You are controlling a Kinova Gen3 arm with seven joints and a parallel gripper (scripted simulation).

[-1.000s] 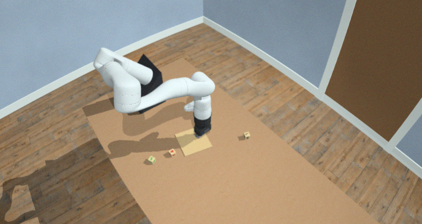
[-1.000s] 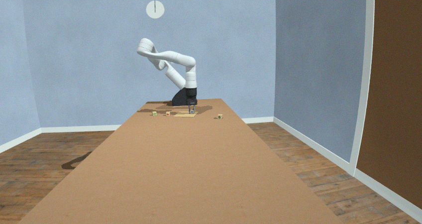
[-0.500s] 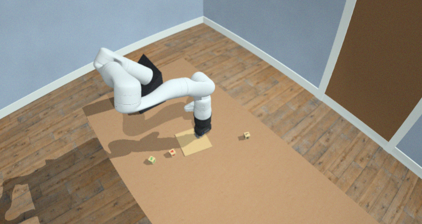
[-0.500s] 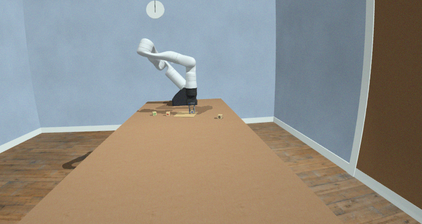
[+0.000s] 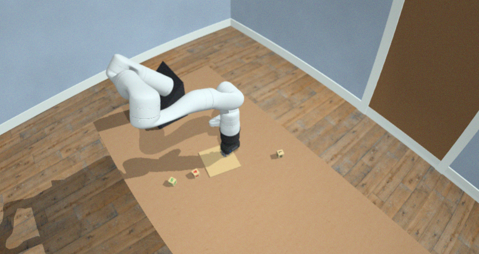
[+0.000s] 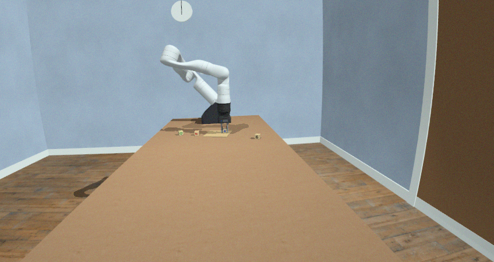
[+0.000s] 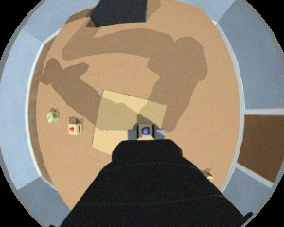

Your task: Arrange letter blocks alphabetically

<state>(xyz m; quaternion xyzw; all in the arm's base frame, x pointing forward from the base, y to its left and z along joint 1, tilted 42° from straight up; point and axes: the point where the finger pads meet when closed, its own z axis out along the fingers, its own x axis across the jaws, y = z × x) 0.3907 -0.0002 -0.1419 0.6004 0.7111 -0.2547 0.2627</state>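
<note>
My gripper is shut on a wooden block with a blue letter. It holds the block low over the far right corner of the pale square mat. I cannot tell whether the block touches the mat. A block with a red letter lies on the table just left of the mat. A block with a green letter lies farther left. A fourth block with a dark mark lies well to the right of the mat.
The long brown table stretches far past the mat. The robot's black base stands at the table's far end, behind the mat. The arm's shadow falls over part of the mat.
</note>
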